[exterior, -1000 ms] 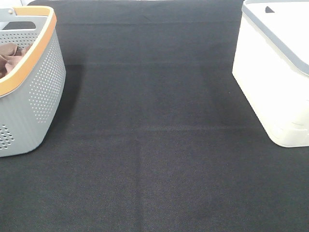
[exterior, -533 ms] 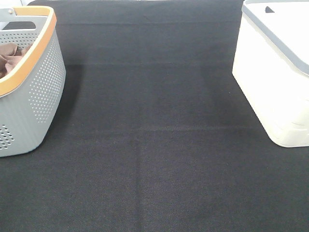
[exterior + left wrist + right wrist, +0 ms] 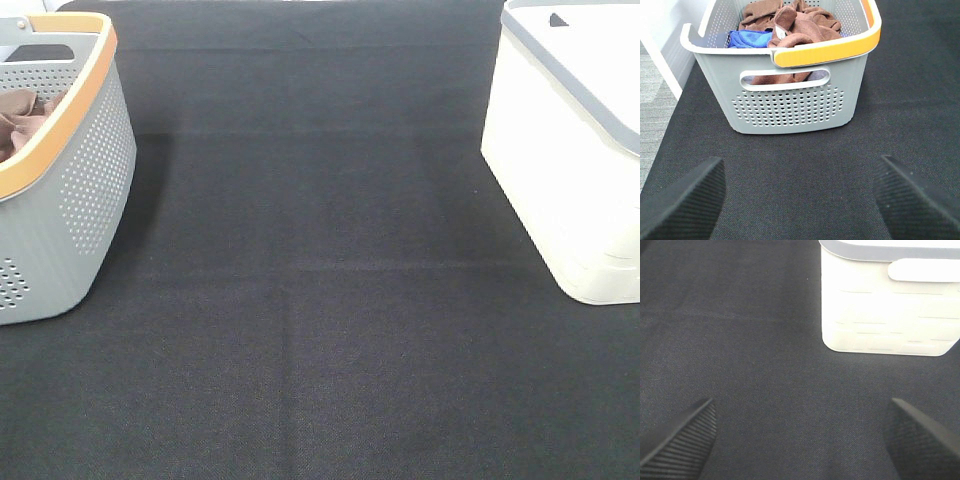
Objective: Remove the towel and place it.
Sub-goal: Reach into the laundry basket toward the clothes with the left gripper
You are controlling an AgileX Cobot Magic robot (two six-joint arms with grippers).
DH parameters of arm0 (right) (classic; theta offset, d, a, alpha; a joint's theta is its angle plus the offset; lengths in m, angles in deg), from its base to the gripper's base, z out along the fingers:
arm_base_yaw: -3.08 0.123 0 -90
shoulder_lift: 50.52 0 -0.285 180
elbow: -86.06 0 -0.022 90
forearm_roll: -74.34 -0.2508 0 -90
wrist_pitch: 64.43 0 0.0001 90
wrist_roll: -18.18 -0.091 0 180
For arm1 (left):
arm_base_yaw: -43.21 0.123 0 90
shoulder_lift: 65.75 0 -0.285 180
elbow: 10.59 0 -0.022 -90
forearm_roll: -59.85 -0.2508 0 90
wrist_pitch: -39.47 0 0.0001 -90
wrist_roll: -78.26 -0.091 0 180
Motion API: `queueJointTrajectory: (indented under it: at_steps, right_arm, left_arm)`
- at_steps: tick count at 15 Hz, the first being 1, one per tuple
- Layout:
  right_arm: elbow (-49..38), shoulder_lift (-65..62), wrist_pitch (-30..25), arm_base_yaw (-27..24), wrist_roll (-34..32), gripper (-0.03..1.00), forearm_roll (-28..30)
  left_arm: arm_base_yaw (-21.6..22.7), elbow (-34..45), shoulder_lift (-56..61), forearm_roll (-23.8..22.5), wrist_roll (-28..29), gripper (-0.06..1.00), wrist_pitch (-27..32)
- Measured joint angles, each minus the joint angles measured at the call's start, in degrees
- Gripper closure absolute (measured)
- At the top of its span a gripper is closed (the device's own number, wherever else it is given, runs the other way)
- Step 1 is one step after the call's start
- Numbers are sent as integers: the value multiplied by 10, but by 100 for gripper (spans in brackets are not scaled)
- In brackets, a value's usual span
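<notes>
Towel (image 3: pixel 800 27): brown, bunched up inside grey basket (image 3: pixel 790 107), touching a blue cloth (image 3: pixel 747 37).
Left gripper (image 3: pixel 800 195): we see jaws wide apart, nothing held, near basket's handle end.
Right gripper (image 3: pixel 800 435): jaws apart, empty (white bin (image 3: pixel 880 315) ahead).
Surface: black mat (image 3: pixel 320 300).

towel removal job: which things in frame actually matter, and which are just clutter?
Job:
- towel, brown, on top of the pile
- grey basket holding it
- left pincer, open, facing the basket

Lying about:
- blue cloth, in the same basket
- white bin; might be the drop spot, cannot tell
</notes>
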Motion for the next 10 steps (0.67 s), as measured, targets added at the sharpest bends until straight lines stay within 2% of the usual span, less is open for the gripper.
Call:
queueJointTrajectory:
  at_steps: [4, 7, 8, 10]
  right_arm:
    - [0, 0, 0, 0, 0, 12, 0]
    - [0, 0, 0, 0, 0, 12, 0]
    - [0, 0, 0, 0, 0, 12, 0]
    - [0, 0, 0, 0, 0, 12, 0]
  left_arm:
    - [0, 0, 0, 5, 0, 17, 0]
    - [0, -13, -30, 30, 5, 18, -14]
    - [0, -20, -58, 32, 18, 19, -41]
    - [0, -26, -150, 32, 65, 20, -135]
